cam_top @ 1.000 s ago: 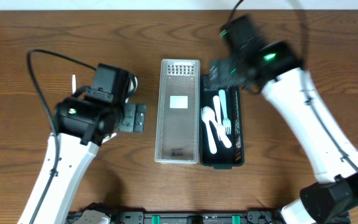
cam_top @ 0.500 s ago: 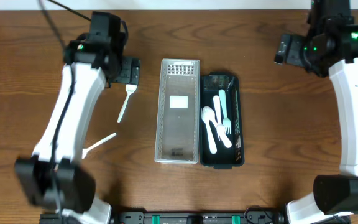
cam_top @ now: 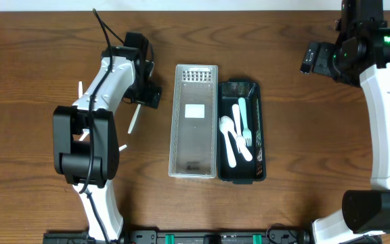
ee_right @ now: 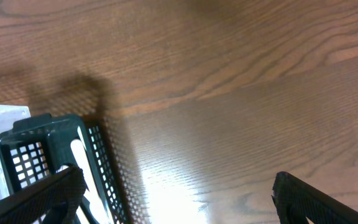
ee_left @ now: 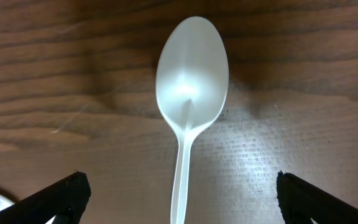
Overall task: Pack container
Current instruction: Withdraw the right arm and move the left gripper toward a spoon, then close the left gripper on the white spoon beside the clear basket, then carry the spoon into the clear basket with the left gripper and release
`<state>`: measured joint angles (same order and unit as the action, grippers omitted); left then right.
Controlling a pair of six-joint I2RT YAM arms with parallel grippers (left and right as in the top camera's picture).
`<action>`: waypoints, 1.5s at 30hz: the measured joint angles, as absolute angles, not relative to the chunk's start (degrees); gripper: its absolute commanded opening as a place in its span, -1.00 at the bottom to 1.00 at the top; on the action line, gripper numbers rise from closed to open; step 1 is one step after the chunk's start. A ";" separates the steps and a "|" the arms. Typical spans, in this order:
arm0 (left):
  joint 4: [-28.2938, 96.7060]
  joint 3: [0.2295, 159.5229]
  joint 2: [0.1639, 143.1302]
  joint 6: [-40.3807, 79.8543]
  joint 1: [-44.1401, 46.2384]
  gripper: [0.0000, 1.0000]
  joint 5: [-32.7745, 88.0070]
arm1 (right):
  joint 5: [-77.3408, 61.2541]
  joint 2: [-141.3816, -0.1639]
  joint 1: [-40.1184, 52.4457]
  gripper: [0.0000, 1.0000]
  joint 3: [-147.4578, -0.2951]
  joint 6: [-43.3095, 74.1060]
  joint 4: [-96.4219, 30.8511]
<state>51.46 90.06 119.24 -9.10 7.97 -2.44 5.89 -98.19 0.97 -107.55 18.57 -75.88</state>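
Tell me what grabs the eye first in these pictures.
A white plastic spoon fills the left wrist view, lying on the wooden table between the fingers of the open left tool. At the table's centre, a dark basket holding white and teal cutlery sits beside a pale tray.

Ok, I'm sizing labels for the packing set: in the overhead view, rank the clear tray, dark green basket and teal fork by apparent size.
1. clear tray, the longest.
2. dark green basket, similar width, a little shorter.
3. teal fork, lying inside the basket, far smaller.
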 measured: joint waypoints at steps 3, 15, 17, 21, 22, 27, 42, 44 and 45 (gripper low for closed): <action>49.15 88.20 119.26 -9.13 7.90 0.96 -1.98 | 5.89 -98.19 0.97 0.98 -107.53 18.57 -75.90; 42.74 82.11 119.26 -10.33 5.26 0.96 1.17 | 5.87 -98.19 0.97 0.99 -107.50 18.57 -75.96; 41.87 81.84 119.20 -10.39 5.02 0.90 1.80 | 5.87 -98.19 0.97 0.99 -107.50 18.57 -76.01; 40.40 81.08 119.02 -10.09 4.93 0.30 3.84 | 5.87 -98.19 0.97 0.99 -107.50 18.57 -76.12; 40.34 81.01 119.02 -10.28 4.93 0.15 4.29 | 5.85 -98.19 0.97 0.99 -107.50 18.57 -76.20; 40.14 80.97 119.02 -10.20 4.99 -0.40 4.51 | 5.85 -98.19 0.97 0.98 -107.48 18.57 -76.49; 40.25 80.97 118.78 -10.35 4.99 -0.88 3.57 | 5.85 -98.19 0.97 0.99 -107.37 18.59 -76.97; 40.86 80.97 118.54 -10.35 4.99 -0.88 2.72 | 5.85 -98.19 0.97 0.98 -107.37 18.59 -76.97; 41.58 80.97 118.10 -10.35 4.99 -0.88 2.55 | 5.85 -98.19 0.97 0.99 -107.37 18.59 -76.97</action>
